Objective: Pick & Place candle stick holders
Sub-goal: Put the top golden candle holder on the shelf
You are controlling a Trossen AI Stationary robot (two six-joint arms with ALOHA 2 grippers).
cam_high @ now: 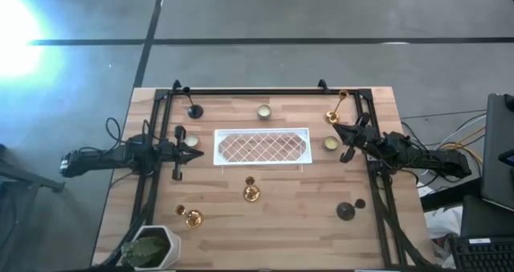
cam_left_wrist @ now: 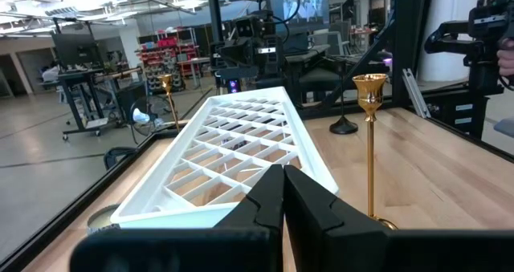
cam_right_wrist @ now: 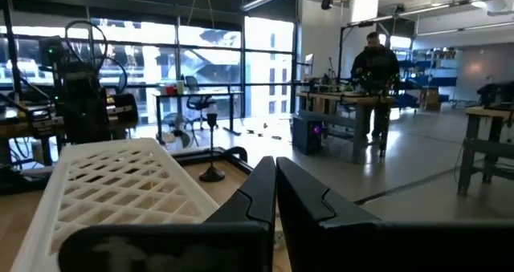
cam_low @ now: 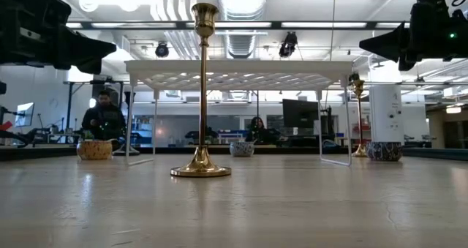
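High view, left gripper [cam_high: 195, 152] and right gripper [cam_high: 336, 127] flank white tray [cam_high: 262, 131], both jaws closed, empty.

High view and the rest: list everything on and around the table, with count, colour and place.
Gold candle stick holders: three; one centre front of the tray, one front left, one back right.
Black candle stick holders: two; back left, and front right.
Tealight candles: three, pale yellow; behind the tray, and off its right and left ends.
Lattice tray: one, white, table centre.
Potted plant: one, green in a white pot, front left corner.
People: two, dark clothing, in the room behind.
Left gripper: shut, left of the tray.
Right gripper: shut, right of the tray.
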